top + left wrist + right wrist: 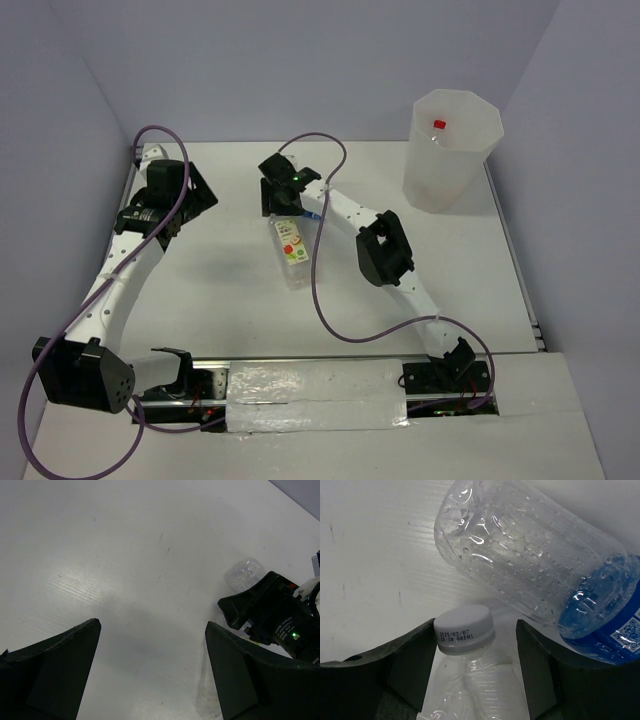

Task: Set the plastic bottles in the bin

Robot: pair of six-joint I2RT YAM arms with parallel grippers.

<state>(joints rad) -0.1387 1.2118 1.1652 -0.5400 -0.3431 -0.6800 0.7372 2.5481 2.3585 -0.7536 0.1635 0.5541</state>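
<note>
**Right wrist and overhead views.** The fruit-labelled bottle [292, 245] is shown lying mid-worktop [220, 300]. Its white-capped neck is bracketed by the parted fingers of the right tool [473, 627], with a gap visible beside the cap. The blue-labelled bottle [535, 575] is laid just beside it. The left tool [152, 630] is held released above the worktop. A red-capped bottle [438, 124] is seen inside the bin [440, 185], at the far right corner.

Blue-labelled bottle [535, 565]: beyond the right gripper [476, 630], label end cut off by the wrist view's right edge; from above nearly all hidden under that gripper. Fruit-labelled bottle [465, 632]: neck within the gripper's jaws, body cut off at the wrist view's lower edge. Bin [445, 180], far right of the gripper: contents blurred by its cloudy wall, save a red cap [438, 124].
</note>
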